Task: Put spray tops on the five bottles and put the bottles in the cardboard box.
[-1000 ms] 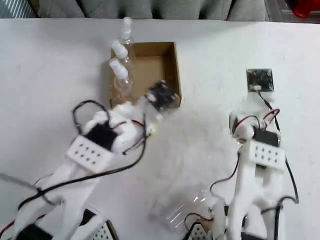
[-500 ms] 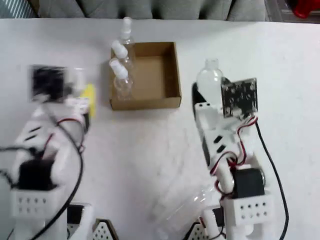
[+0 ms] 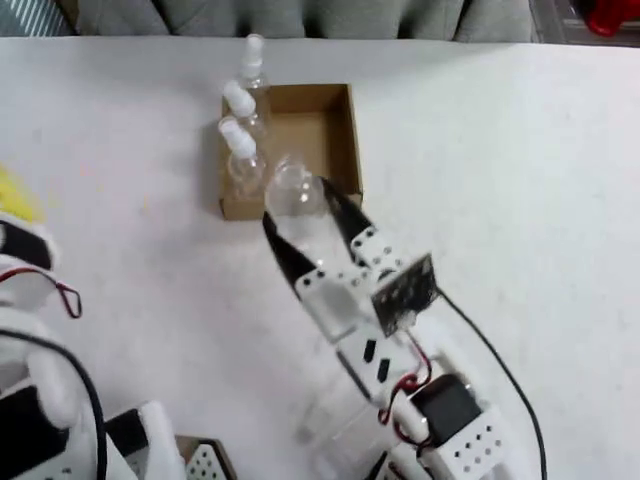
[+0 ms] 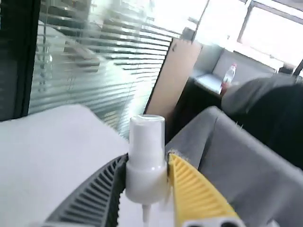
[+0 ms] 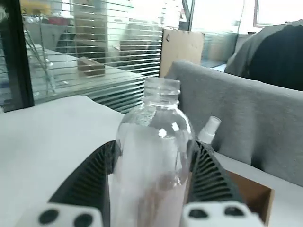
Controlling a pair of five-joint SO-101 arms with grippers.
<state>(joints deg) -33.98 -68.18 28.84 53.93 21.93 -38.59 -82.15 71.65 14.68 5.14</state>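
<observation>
My right gripper is shut on a clear bottle with a bare neck, held upright just in front of the cardboard box. In the right wrist view the same bottle stands between the black fingers, with the box corner behind. Three bottles with white spray tops stand along the box's left wall. My left gripper is shut on a white spray top, raised off the table; its yellow finger shows at the table's far left edge.
A clear bottle lies at the front edge near the right arm's base. A grey sofa back runs behind the table. White tabletop lies open to the right of the box.
The right arm swung left with the bare bottle to the box's front wall. The left arm drew back to the table's far left edge.
</observation>
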